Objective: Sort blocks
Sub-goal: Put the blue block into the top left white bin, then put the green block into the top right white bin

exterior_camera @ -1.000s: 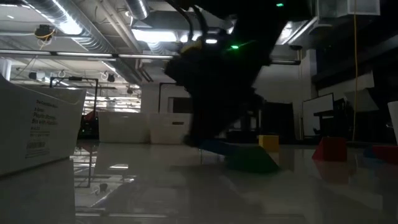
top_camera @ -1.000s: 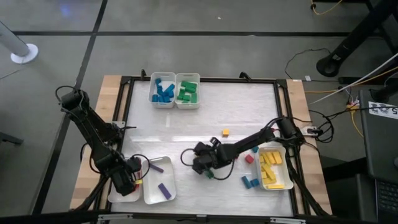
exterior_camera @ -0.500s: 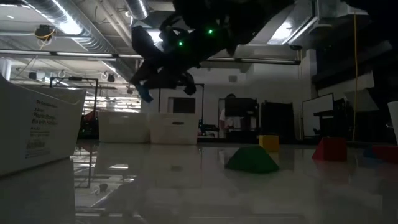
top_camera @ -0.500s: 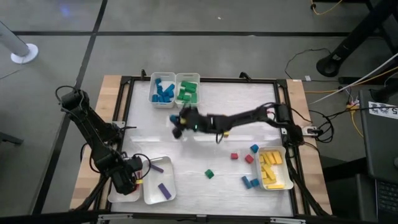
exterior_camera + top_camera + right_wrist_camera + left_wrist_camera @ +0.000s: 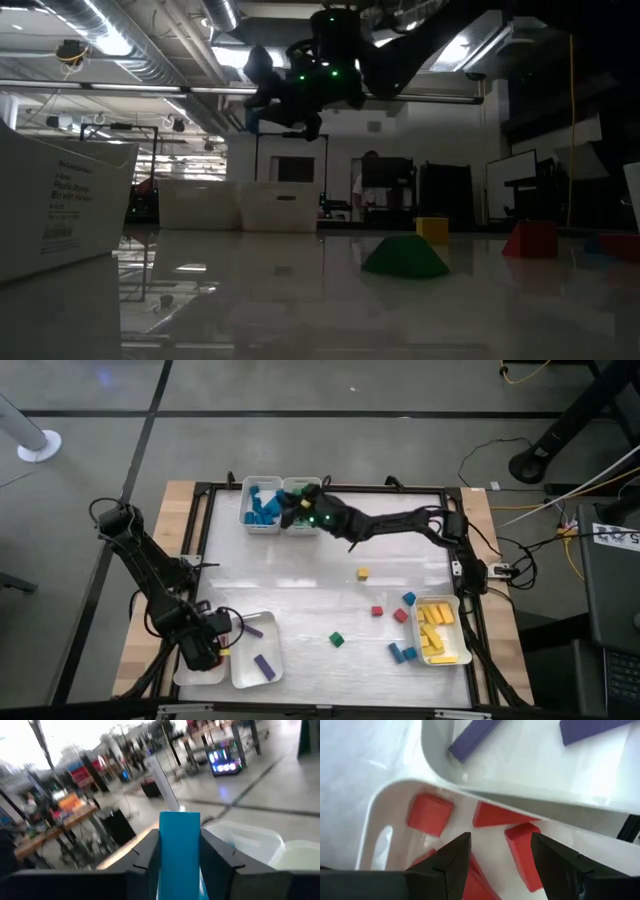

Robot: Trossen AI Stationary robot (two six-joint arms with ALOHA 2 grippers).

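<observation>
My right gripper [image 5: 289,511] reaches level over the far edge, above the tray of blue blocks [image 5: 262,506] and the tray of green blocks [image 5: 303,508]. It is shut on a blue block [image 5: 179,845]. My left gripper [image 5: 500,845] hangs open over the near-left tray of red blocks [image 5: 429,814] and touches none of them. Loose blocks lie flat on the table: a yellow cube [image 5: 362,573], two red ones [image 5: 377,611], a green one [image 5: 338,640] and blue ones [image 5: 401,653]. My right gripper pinches the blue block by two opposite sides [image 5: 165,851] between its two fingers. The fingers lie about level and point toward the table's far left. The block sticks out beyond the fingertips [image 5: 215,854] and is lifted clear, high above the trays.
A tray with purple bars [image 5: 257,650] stands next to the red tray at the near left. A tray of yellow blocks [image 5: 440,630] stands at the near right. The right arm [image 5: 400,522] stretches across the table's far right part. A black frame [image 5: 452,500] rims the table.
My right gripper has gone from the table's near middle up and toward the far edge, carrying the blue block clear of the table. It has tipped from pointing down to level. The green block stays where the gripper was.
</observation>
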